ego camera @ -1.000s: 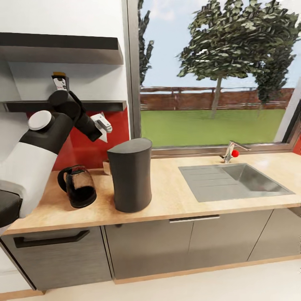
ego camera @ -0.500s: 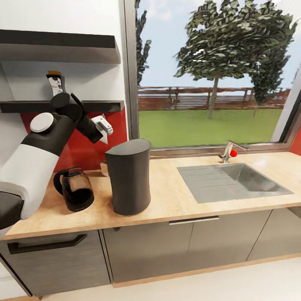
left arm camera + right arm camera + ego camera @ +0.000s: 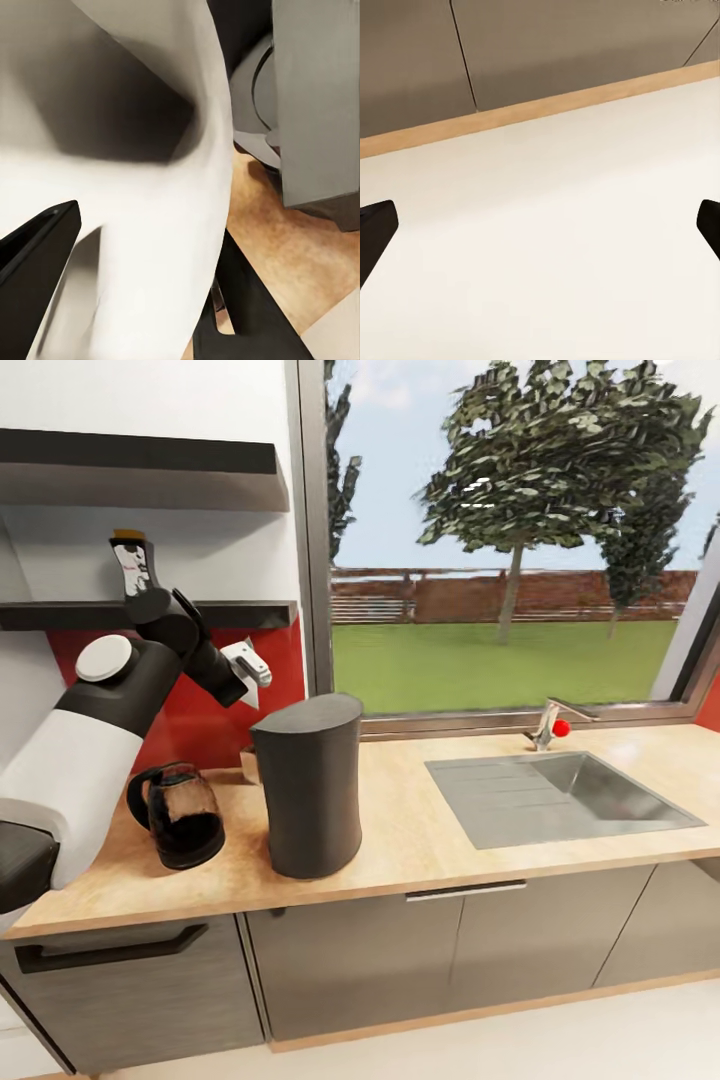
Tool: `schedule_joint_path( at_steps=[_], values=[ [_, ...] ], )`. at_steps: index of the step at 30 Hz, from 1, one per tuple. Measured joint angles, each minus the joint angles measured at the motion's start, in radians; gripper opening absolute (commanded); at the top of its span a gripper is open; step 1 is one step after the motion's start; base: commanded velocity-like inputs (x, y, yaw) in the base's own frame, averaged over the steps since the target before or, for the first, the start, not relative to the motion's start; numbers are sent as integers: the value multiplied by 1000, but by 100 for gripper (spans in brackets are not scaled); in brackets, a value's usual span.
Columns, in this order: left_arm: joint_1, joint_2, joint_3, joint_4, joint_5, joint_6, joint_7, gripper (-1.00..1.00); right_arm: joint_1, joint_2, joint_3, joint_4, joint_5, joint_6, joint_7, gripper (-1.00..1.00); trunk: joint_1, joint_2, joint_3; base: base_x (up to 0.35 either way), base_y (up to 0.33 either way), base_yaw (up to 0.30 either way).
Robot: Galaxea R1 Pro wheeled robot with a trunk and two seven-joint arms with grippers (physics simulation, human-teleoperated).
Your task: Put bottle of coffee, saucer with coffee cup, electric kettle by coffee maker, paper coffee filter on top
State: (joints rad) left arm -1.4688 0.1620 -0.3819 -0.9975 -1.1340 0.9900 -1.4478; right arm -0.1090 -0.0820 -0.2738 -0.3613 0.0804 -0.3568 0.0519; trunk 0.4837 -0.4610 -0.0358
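The left gripper [image 3: 247, 672], clasping the white paper coffee filter [image 3: 246, 687], hangs above the coffee maker [image 3: 308, 785] near the kitchen countertop's [image 3: 440, 840] back edge; the right gripper [image 3: 540, 225] gapes wide.

left arm [image 3: 75, 760]: upper segment is a smooth white shell, rounded, glossy. next segment is matt black, capped by a flat white disc [image 3: 104, 658] at the joint. forearm is black, cylindrical, with a rounded black elbow housing. wrist ends in a small white and grey bracket block [image 3: 247, 662]. a dark grey body panel sits at the shoulder. left wrist view: white paper coffee filter close up, black angular fingers [image 3: 34, 251]. right wrist view: two black fingertips [image 3: 373, 229] at the frame edges.
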Motion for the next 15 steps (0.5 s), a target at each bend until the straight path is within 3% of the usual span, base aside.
schedule_joint_path(
  at_steps=[9, 15],
  values=[
    [1, 0, 0, 0, 0, 0, 0, -100, 0, 0, 0, 0, 0, 0, 0, 100, 0, 0, 0, 64, 0, -5],
    [1, -1, 1, 0, 1, 1, 0, -100, 0, 0, 0, 1, 0, 0, 0, 100, 0, 0, 0, 1, 0, -177]
  ],
)
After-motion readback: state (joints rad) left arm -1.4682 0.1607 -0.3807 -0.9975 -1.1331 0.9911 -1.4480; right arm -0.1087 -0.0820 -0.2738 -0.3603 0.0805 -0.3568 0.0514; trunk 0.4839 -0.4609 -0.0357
